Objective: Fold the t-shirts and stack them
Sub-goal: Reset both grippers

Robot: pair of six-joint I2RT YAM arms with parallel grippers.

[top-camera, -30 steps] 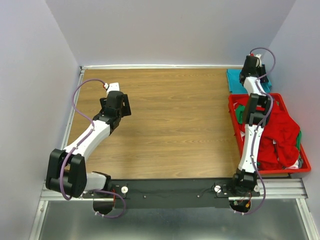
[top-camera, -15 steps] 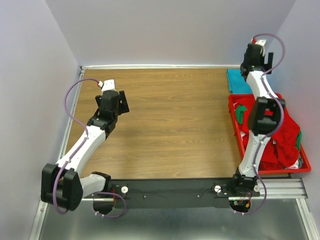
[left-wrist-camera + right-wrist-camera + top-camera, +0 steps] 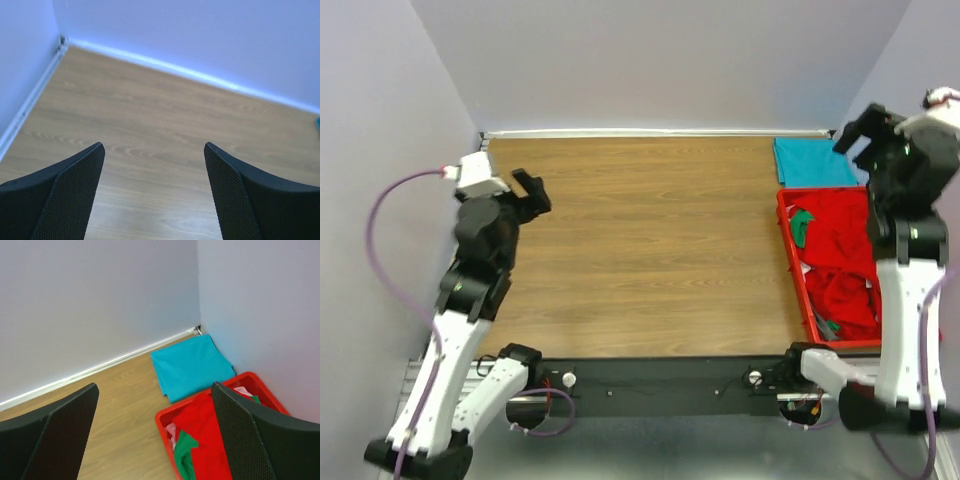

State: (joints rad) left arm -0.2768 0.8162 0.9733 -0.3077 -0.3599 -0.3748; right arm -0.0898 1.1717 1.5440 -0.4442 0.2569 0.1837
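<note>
A folded teal t-shirt (image 3: 812, 161) lies flat in the table's far right corner; it also shows in the right wrist view (image 3: 191, 366). Red t-shirts (image 3: 840, 262) and a green one (image 3: 801, 226) lie crumpled in a red crate (image 3: 790, 262), also seen in the right wrist view (image 3: 165, 422). My right gripper (image 3: 865, 130) is open and empty, raised high above the crate's far end. My left gripper (image 3: 530, 192) is open and empty, raised over the table's far left. In the left wrist view my gripper (image 3: 154, 150) has only bare wood between its fingers.
The wooden table (image 3: 650, 240) is walled at the back and both sides. The crate stands along the right edge. A black rail (image 3: 660, 375) with both arm bases runs along the near edge.
Both arms have lifted and drawn back toward their own sides. The right arm has risen off the crate area, uncovering the teal shirt. The left gripper moved left and up.
</note>
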